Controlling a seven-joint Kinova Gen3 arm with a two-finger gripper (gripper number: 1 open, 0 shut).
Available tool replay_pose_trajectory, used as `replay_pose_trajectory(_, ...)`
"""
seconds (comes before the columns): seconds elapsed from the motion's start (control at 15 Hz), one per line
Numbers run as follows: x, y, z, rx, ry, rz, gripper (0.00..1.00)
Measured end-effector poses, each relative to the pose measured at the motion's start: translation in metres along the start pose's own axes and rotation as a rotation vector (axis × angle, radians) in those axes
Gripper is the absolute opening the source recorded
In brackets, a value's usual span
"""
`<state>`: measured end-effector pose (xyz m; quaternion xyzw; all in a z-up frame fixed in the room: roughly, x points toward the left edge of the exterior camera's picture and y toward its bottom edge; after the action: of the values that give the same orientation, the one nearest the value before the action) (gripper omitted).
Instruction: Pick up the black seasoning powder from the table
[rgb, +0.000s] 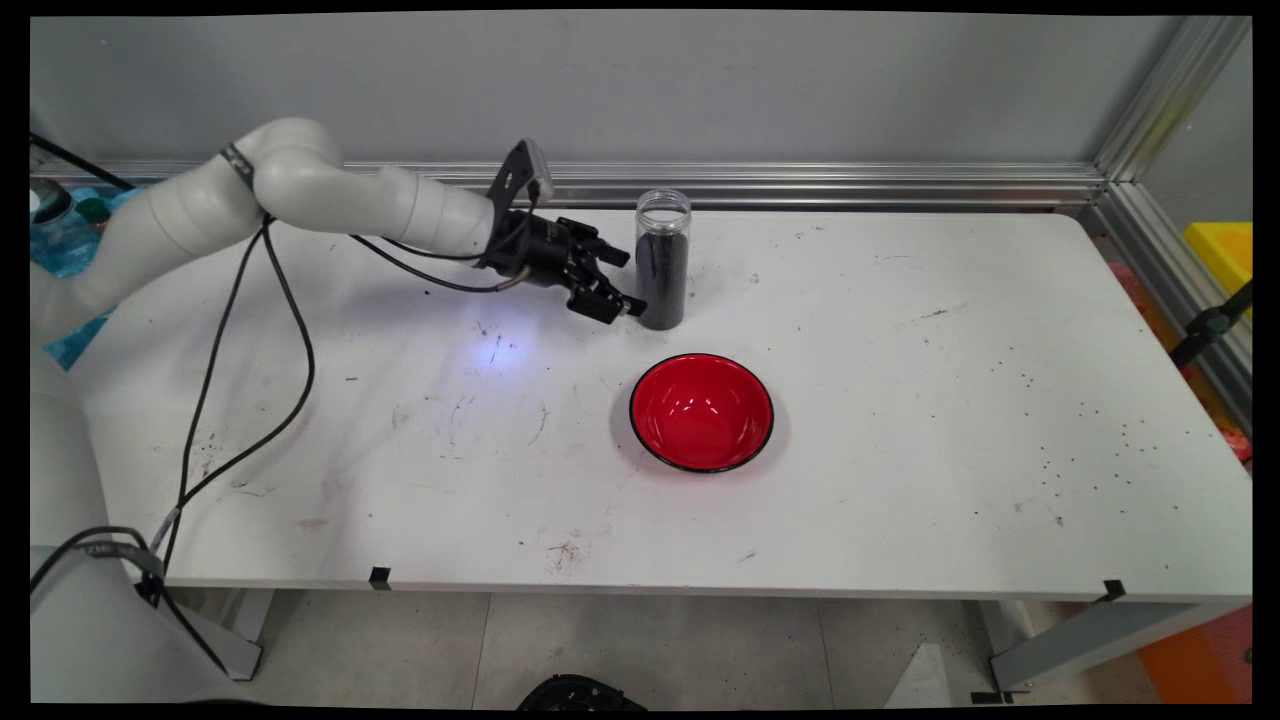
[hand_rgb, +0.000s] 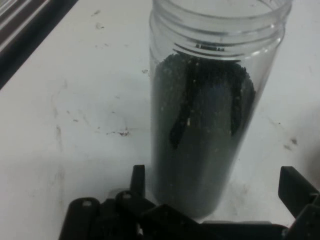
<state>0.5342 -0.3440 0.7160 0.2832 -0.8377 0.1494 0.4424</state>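
A tall clear plastic jar (rgb: 662, 262) stands upright toward the back of the white table (rgb: 930, 400). It has no lid and is filled most of the way with dark grains. My gripper (rgb: 624, 287) is open and reaches in from the left, low at the jar's base. In the hand view the jar (hand_rgb: 205, 115) stands between the two black fingers (hand_rgb: 138, 179), with a gap on each side, and my gripper (hand_rgb: 216, 186) touches nothing. In front of the jar sits a red bowl (rgb: 701, 411) with a black rim and nothing in it.
Small dark grains (rgb: 1090, 450) lie scattered over the table's right part. An aluminium rail (rgb: 850, 185) runs along the back edge against the wall. Black cables (rgb: 250, 400) hang from the arm over the table's left side.
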Motion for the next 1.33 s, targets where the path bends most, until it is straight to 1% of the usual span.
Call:
replay_pose_trajectory(0.4, -0.007, -0.001, 0.021, -0.006, 0.004, 0.035, 1.00)
replay_pose_trajectory(0.8, -0.013, -0.003, 0.042, -0.007, -0.004, 0.038, 1.00)
replay_pose_trajectory(1.33, -0.016, -0.009, 0.058, 0.002, -0.004, 0.044, 1.00)
